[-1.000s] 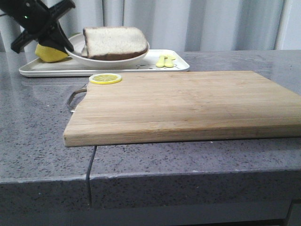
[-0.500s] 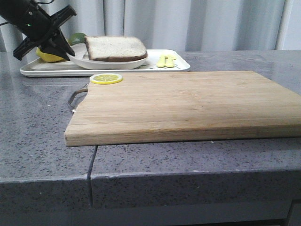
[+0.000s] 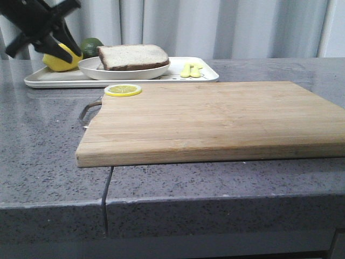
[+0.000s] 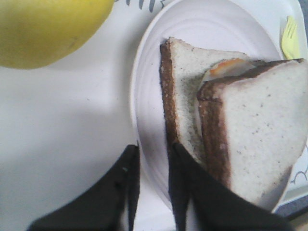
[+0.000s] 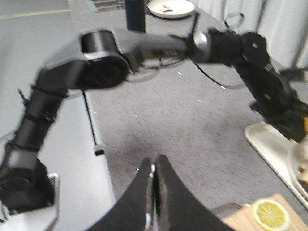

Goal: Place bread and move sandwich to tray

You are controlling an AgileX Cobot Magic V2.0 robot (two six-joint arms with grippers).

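The sandwich (image 3: 133, 56), white-bread slices with brown crust, lies in a round white dish (image 3: 121, 72) that rests flat on the white tray (image 3: 167, 79) at the back left. In the left wrist view the top bread slice (image 4: 262, 130) lies askew over a lower slice (image 4: 185, 77), with a bit of orange egg (image 4: 225, 67) between them. My left gripper (image 3: 63, 47) (image 4: 153, 166) stands at the dish's left rim (image 4: 144, 110), jaws a small gap apart over it. My right gripper (image 5: 154, 169) is shut and empty above the grey counter, out of the front view.
A wooden cutting board (image 3: 215, 118) fills the middle of the counter, with a lemon slice (image 3: 123, 90) at its far left corner. A yellow lemon (image 3: 60, 61) (image 4: 48, 29) and a green lime (image 3: 91, 44) sit on the tray beside the dish. The left arm (image 5: 144, 45) crosses the right wrist view.
The dish with the sandwich went from raised and tilted down to flat on the tray. My left gripper has moved slightly to the left.
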